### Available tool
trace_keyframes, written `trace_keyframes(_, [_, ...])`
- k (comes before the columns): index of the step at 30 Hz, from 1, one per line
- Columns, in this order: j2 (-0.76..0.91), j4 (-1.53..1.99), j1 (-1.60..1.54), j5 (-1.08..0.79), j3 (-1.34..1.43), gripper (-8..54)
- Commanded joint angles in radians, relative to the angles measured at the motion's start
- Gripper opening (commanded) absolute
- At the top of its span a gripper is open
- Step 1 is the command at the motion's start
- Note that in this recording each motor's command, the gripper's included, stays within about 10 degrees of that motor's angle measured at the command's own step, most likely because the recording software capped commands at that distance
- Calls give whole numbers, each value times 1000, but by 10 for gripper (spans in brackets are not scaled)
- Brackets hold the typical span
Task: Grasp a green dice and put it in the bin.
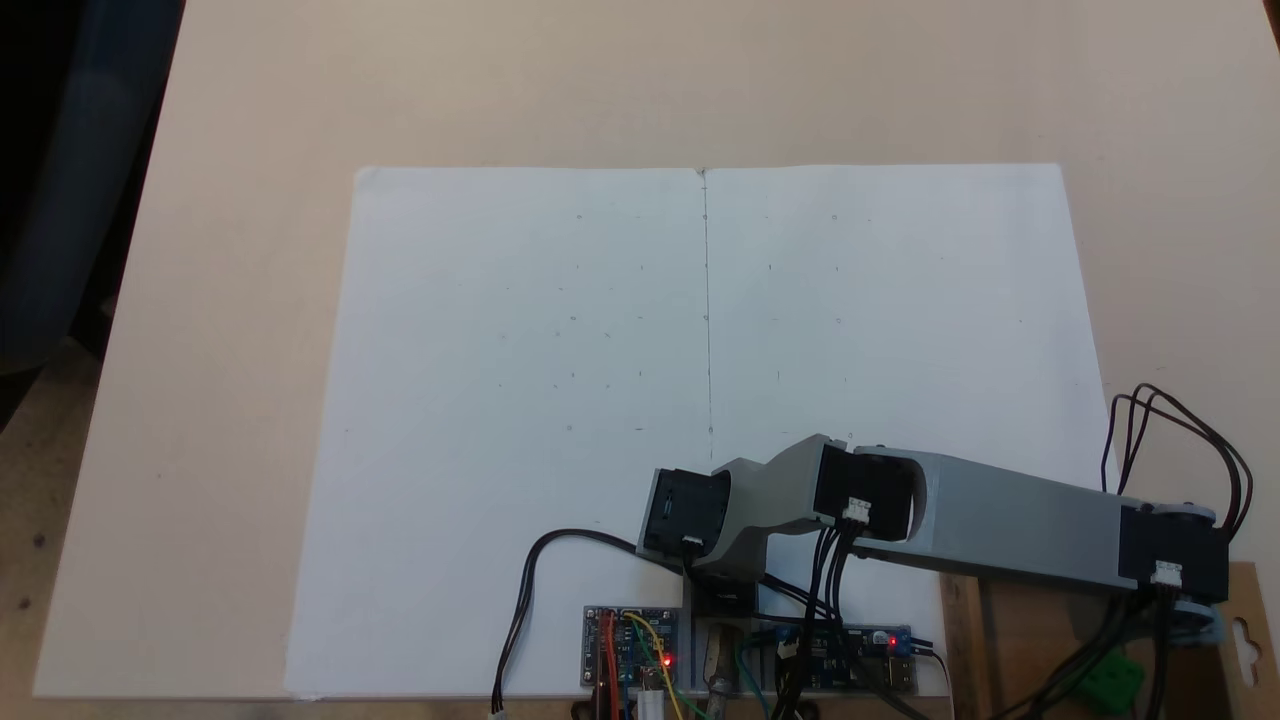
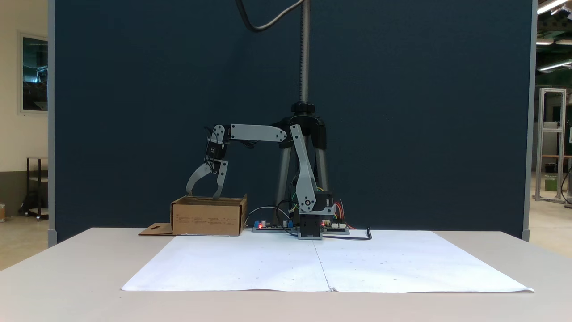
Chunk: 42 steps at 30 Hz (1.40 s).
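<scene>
My gripper point(image 2: 203, 195) hangs open just above the bin point(image 2: 208, 217), fingertips pointing down at its rim, and nothing shows between the jaws. The bin is a shallow brown cardboard box at the table's left in this fixed view, with a flap point(image 2: 156, 230) lying flat beside it. In the fixed view from above, the bin point(image 1: 1250, 600) sits at the bottom right corner under the arm's wrist. There the green dice point(image 1: 1110, 682) shows inside the box, partly hidden by black cables. The box wall hides the dice in the side-on fixed view.
A large white paper sheet point(image 1: 600, 400) covers the middle of the table. The arm's base point(image 2: 310, 223) and circuit boards point(image 1: 632, 648) with lit red LEDs and loose cables sit at the sheet's edge. A tripod point(image 2: 304, 120) stands behind the base.
</scene>
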Motion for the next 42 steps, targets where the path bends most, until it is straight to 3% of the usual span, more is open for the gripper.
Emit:
trace_keyframes(1, [41,-58,3,-110,-18,393])
trace_keyframes(6, [109,-58,-43,-32,-29,392])
trace_keyframes(17, [368,-58,-495,449,-69,392])
trace_keyframes(33, [448,-118,-1379,522,-51,434])
trace_keyframes(42, [552,-475,-1661,514,364,431])
